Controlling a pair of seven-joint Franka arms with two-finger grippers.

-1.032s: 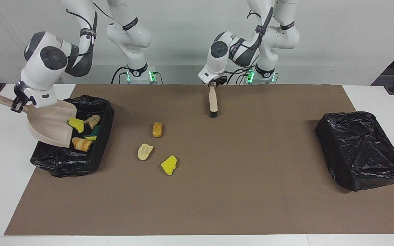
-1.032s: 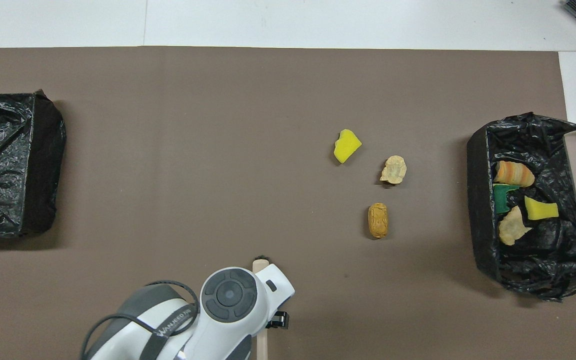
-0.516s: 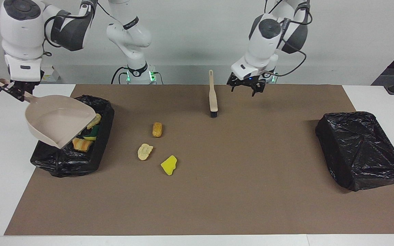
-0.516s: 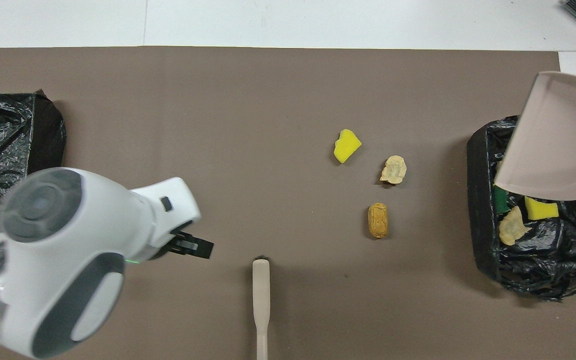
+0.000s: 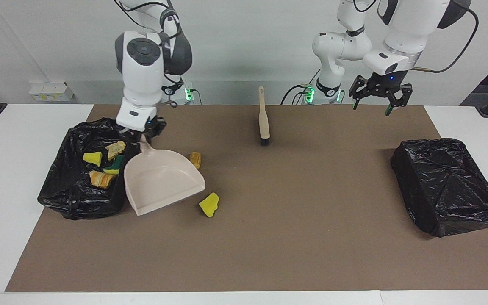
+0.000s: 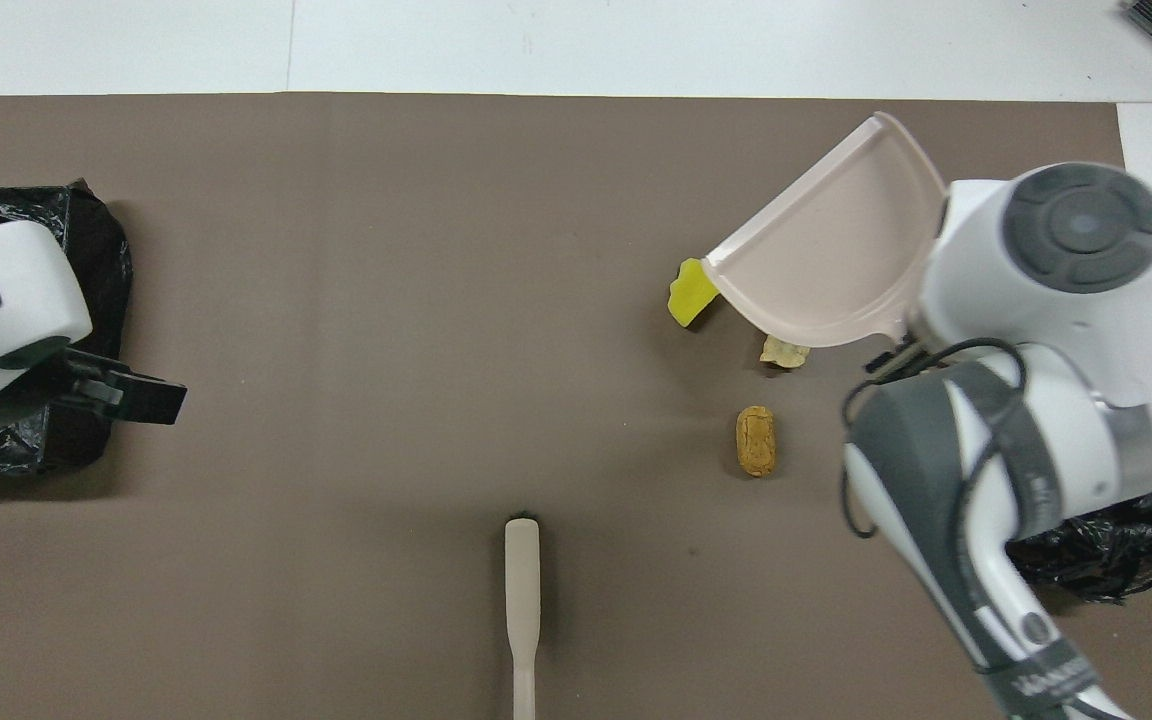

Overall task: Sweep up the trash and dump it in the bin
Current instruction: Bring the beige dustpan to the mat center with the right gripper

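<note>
Since the earlier frame the right gripper (image 5: 141,132) has carried the dustpan (image 5: 161,180) off the bin (image 5: 72,199) to the mat beside it; the left gripper (image 5: 376,98) has swung away above the table edge toward the left arm's end, jaws spread and empty. The right gripper is clamped on the dustpan handle. Four scraps lie in the bin. The yellow scrap (image 5: 209,205) sits just beside the pan lip, the tan scrap (image 6: 785,351) is half hidden under the pan, and the orange scrap (image 5: 195,159) lies nearer the robots. Lay the lip flat on the mat, facing these scraps, then fetch the brush (image 5: 263,120).

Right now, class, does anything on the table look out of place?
Three scraps lie outside the bin: a yellow chunk by the dustpan, a tan lump and a pale lump.
</note>
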